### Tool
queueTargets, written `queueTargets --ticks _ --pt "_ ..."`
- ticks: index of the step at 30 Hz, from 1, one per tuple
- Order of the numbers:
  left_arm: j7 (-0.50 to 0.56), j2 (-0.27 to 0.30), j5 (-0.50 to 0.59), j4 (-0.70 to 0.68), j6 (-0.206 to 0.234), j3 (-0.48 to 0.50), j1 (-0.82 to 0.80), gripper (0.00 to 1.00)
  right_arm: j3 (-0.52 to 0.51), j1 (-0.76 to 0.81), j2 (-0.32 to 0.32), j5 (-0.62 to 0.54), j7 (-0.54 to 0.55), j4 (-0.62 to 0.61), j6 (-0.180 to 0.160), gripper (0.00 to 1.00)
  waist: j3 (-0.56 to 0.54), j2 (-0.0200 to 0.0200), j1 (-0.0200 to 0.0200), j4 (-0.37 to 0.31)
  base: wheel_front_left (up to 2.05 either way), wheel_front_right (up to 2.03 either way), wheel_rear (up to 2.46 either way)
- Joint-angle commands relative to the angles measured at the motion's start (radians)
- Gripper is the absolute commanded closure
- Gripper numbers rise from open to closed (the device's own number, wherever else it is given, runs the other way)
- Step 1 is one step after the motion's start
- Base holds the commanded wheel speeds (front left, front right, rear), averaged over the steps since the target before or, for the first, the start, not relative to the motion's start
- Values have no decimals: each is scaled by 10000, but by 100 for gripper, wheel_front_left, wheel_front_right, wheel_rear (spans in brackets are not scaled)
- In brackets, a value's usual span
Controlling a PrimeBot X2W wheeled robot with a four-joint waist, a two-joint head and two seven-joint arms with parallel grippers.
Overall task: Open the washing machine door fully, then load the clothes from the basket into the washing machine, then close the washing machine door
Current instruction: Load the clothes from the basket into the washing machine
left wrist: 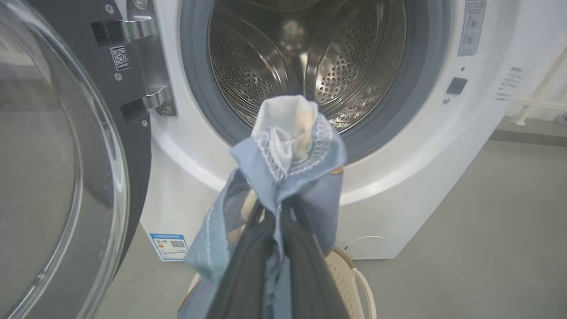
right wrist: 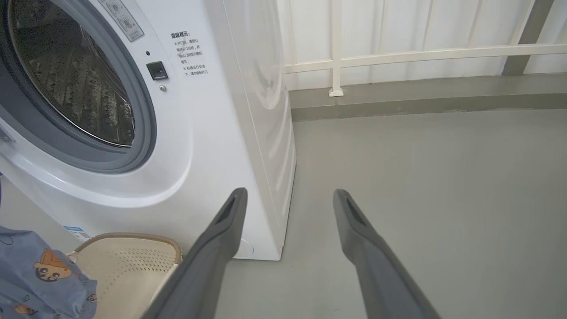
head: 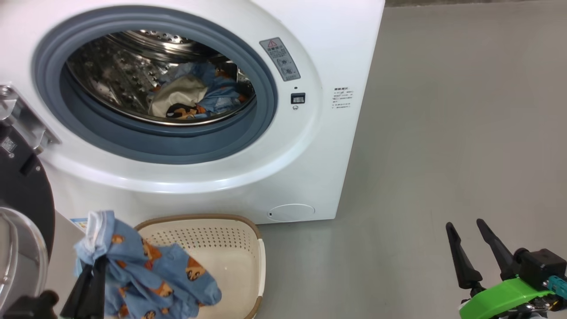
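The white front-loading washing machine (head: 310,146) shows its steel drum behind a grey seal. The washing machine door (head: 22,190), glossy black with a clear porthole, stands swung wide open at the machine's left. Clothes (head: 195,95), cream and blue, lie inside the drum. The cream perforated basket (head: 199,239) sits just before the machine's lower front. Over it hangs a bunched blue bear-print piece (head: 146,274), pinched in the fingers (left wrist: 248,274) of the left gripper (left wrist: 277,210).

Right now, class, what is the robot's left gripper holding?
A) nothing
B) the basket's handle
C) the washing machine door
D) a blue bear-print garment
D: the left gripper has its jaws shut on the blue bear-print garment, which hangs from them.
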Motion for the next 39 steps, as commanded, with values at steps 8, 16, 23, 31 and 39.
queueTargets --ticks 8,16,23,31,39 --pt "-64 -291 338 -1013 -16 803 421 100 7 101 -63 21 -49 -415 16 0 148 -1 0 -6 0 0 0" --pt "-64 -262 214 -1018 -16 746 -170 100 3 -75 97 -48 -49 -502 16 0 553 -1 0 -155 0 0 0" --pt "-64 80 -55 -1022 -16 399 -1861 100 -51 -369 350 -160 -49 -591 16 0 1193 -1 0 -328 0 0 0" --pt "-64 243 -162 -117 -16 407 -4670 100 120 -908 689 -274 -49 -665 16 0 2032 -1 0 -660 0 0 0" --pt "-65 695 -520 2397 -16 -157 -7182 100 439 -1540 1003 -386 -49 -715 16 0 2994 -1 0 -1292 0 0 0"
